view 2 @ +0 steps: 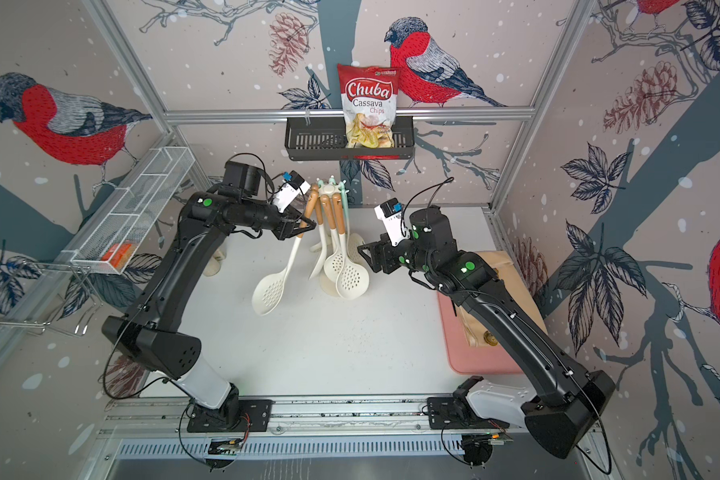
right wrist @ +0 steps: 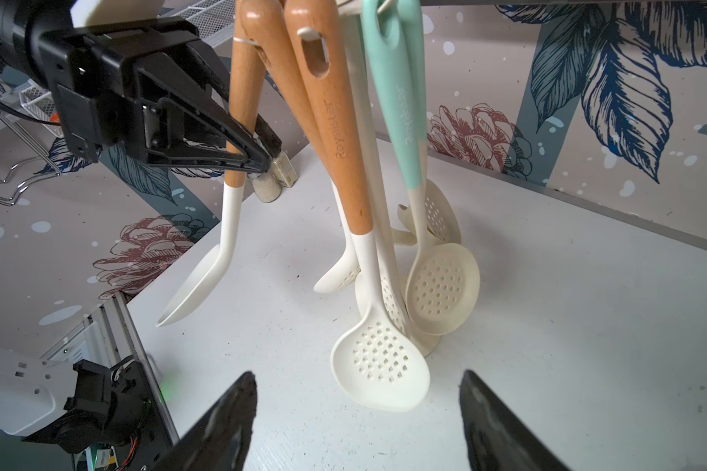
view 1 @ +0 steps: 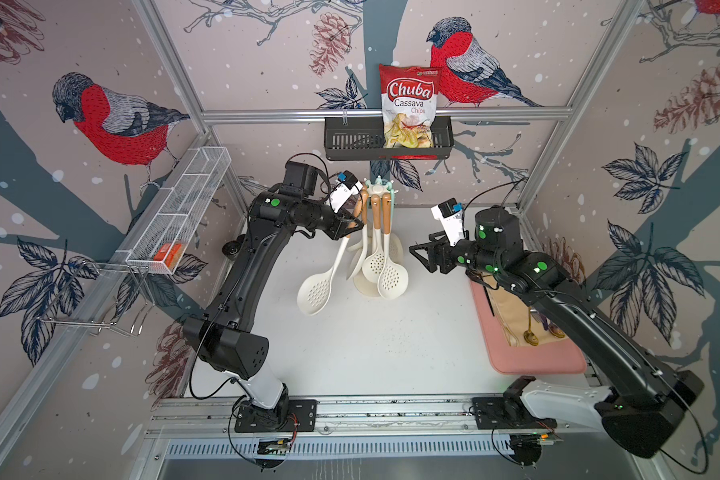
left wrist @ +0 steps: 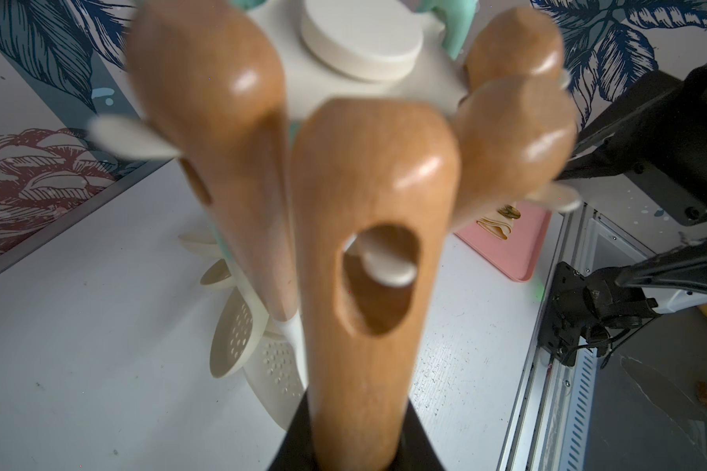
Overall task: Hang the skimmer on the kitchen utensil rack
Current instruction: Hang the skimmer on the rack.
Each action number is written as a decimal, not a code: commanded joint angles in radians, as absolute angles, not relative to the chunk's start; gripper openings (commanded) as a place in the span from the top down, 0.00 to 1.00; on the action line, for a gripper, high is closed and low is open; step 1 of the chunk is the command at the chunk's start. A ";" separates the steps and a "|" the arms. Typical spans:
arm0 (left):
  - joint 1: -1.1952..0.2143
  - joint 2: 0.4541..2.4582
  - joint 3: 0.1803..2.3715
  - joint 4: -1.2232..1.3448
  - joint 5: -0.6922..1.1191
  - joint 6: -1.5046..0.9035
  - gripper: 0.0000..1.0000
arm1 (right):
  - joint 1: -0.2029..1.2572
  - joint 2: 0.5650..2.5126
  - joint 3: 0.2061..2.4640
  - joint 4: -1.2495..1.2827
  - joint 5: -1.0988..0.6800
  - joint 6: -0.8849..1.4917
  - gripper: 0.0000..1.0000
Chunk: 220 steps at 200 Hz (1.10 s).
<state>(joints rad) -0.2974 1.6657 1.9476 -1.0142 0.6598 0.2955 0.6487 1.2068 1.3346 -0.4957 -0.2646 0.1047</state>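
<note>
Beside the kitchen utensil rack (view 1: 378, 189), left jaws clamped on the skimmer (view 1: 316, 291) handle, right jaws wide, empty

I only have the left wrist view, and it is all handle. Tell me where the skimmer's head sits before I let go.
Observer: In both top views the skimmer slants away from the kitchen utensil rack. Its perforated head is out to the side of the rack's base, while the other utensils hang close by the pole.
Operator: Give me the grip point.
Observer: The right wrist view shows the left pincer shut on the wooden handle, just above where the white part begins.
Operator: Report the other arm.
Observer: The right pincer is open and empty. It faces the rack from the opposite side and touches nothing.
</note>
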 commanded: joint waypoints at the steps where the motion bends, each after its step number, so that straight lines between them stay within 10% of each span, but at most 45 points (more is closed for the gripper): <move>1: -0.295 1.680 1.960 -1.039 0.671 0.298 1.00 | 0.652 1.197 1.326 -0.489 -0.259 0.107 0.23; 97: -0.295 1.657 1.848 -0.975 0.657 0.296 1.00 | 0.653 1.186 1.318 -0.488 -0.249 0.110 0.23; 137: -0.292 1.621 1.847 -0.929 0.633 0.274 0.35 | 0.652 1.183 1.322 -0.483 -0.241 0.118 0.23; 181: -0.287 1.572 1.830 -0.891 0.614 0.254 0.05 | 0.652 1.162 1.316 -0.478 -0.204 0.124 0.23; 220: -0.282 1.406 1.690 -0.771 0.592 0.198 0.03 | 0.630 1.089 1.243 -0.391 -0.032 0.176 0.21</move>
<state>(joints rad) -0.2852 1.5047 1.7641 -0.8925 0.6056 0.2462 0.6464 1.1332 1.2881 -0.4763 -0.1745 0.1329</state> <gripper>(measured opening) 0.971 0.779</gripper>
